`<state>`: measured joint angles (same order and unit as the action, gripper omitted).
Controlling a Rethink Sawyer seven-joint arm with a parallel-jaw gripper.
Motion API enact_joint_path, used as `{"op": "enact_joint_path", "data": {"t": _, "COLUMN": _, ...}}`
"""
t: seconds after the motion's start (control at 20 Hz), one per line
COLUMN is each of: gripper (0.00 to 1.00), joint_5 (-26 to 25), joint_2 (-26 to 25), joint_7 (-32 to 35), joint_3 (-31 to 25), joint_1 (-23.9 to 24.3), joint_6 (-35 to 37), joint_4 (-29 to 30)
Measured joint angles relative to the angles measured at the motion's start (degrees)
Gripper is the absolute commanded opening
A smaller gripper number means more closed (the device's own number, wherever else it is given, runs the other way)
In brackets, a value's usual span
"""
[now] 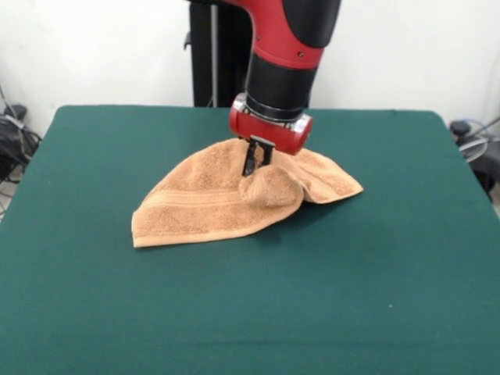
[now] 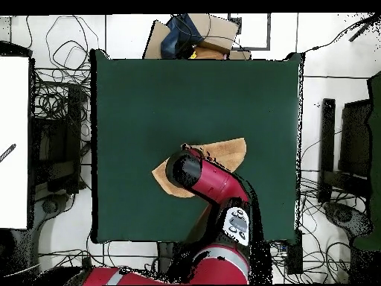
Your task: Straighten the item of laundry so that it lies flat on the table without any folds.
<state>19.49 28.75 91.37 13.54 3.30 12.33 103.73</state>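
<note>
Red arm (image 2: 212,182) overlaps towel (image 2: 227,155) — mid green table (image 2: 149,112).

A light orange-tan towel (image 1: 226,199), marked with woven band stripes near its lower edge, is seen at centre frame. The table (image 1: 94,297) is covered in dark green. The arm (image 1: 285,47) above is coloured red and black.

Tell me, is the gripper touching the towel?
Touching. The front view shows the gripper sunk into a raised bunch of the towel; the arm hides it in the overhead view.
</note>
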Motion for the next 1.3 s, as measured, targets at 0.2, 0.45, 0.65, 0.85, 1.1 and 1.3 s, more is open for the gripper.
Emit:
{"op": "enact_joint_path", "data": {"t": 0.2, "gripper": 0.0, "joint_5": 0.0, "joint_2": 0.0, "joint_7": 0.0, "joint_3": 0.0, "joint_1": -0.1, "joint_6": 0.0, "joint_4": 0.0}}
{"op": "enact_joint_path", "data": {"t": 0.45, "gripper": 0.0, "joint_5": 0.0, "joint_2": 0.3, "joint_7": 0.0, "joint_3": 0.0, "joint_1": -0.1, "joint_6": 0.0, "joint_4": 0.0}}
{"op": "enact_joint_path", "data": {"t": 0.65, "gripper": 0.0, "joint_5": 0.0, "joint_2": 0.8, "joint_7": 0.0, "joint_3": 0.4, "joint_1": -0.3, "joint_6": 0.9, "joint_4": 0.0}}
{"op": "enact_joint_path", "data": {"t": 0.85, "gripper": 0.0, "joint_5": 0.0, "joint_2": 0.8, "joint_7": 0.0, "joint_3": 1.2, "joint_1": -0.7, "joint_6": 3.4, "joint_4": -0.1}}
{"op": "enact_joint_path", "data": {"t": 1.1, "gripper": 0.0, "joint_5": 0.0, "joint_2": 0.8, "joint_7": 0.0, "joint_3": 2.1, "joint_1": -1.4, "joint_6": 7.8, "joint_4": -0.8}}
{"op": "enact_joint_path", "data": {"t": 1.3, "gripper": 0.0, "joint_5": 0.0, "joint_2": 0.8, "joint_7": 0.0, "joint_3": 3.0, "joint_1": -2.8, "joint_6": 11.1, "joint_4": -1.5}}
